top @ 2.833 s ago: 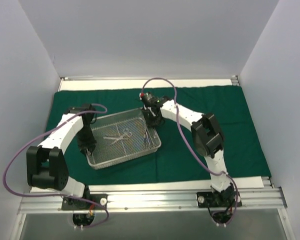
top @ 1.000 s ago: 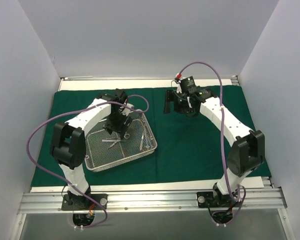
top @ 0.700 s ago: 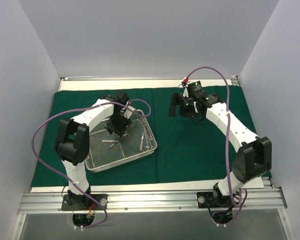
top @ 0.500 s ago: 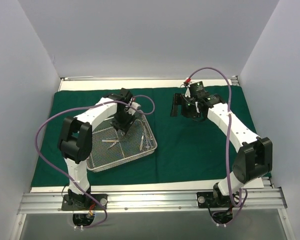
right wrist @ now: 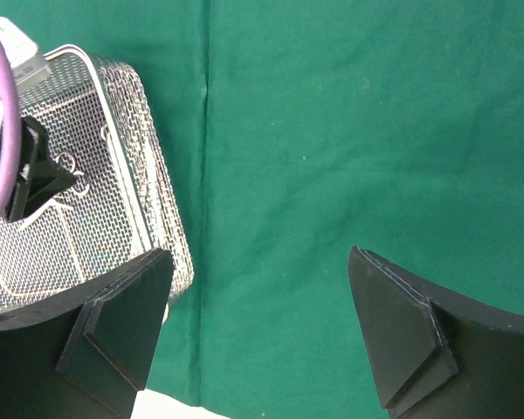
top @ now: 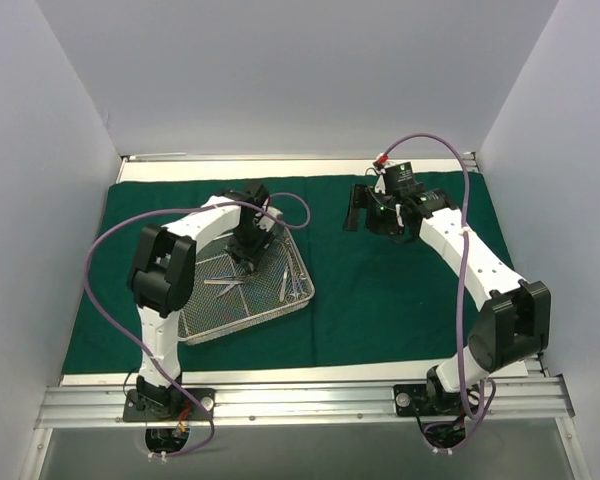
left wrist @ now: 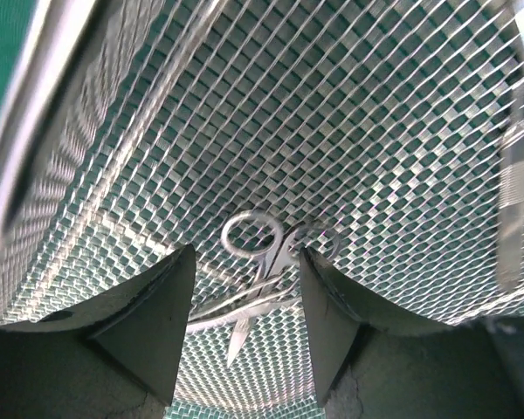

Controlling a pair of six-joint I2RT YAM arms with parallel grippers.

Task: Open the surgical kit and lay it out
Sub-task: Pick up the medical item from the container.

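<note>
The dark green cloth (top: 400, 290) lies spread flat over the table. On its left half stands the silver wire-mesh tray (top: 250, 318), with slim silver instruments (top: 225, 283) lying in it. My left gripper (top: 250, 252) reaches down into the tray's far part. In the left wrist view it (left wrist: 247, 253) is open just above the mesh (left wrist: 375, 131), and scissors (left wrist: 260, 262) lie between the two fingers. My right gripper (top: 355, 208) hangs wide open and holds nothing, above bare cloth (right wrist: 332, 131) to the right of the tray (right wrist: 166, 218).
White walls close in the left, back and right. A metal rail (top: 300, 400) carrying both arm bases runs along the near edge. Purple cables (top: 95, 290) loop off each arm. A white strip of table (top: 300, 166) shows behind the cloth.
My left gripper has shifted right inside the tray and its jaws have narrowed around the scissors. The right gripper has drifted a little right and away from the tray.
</note>
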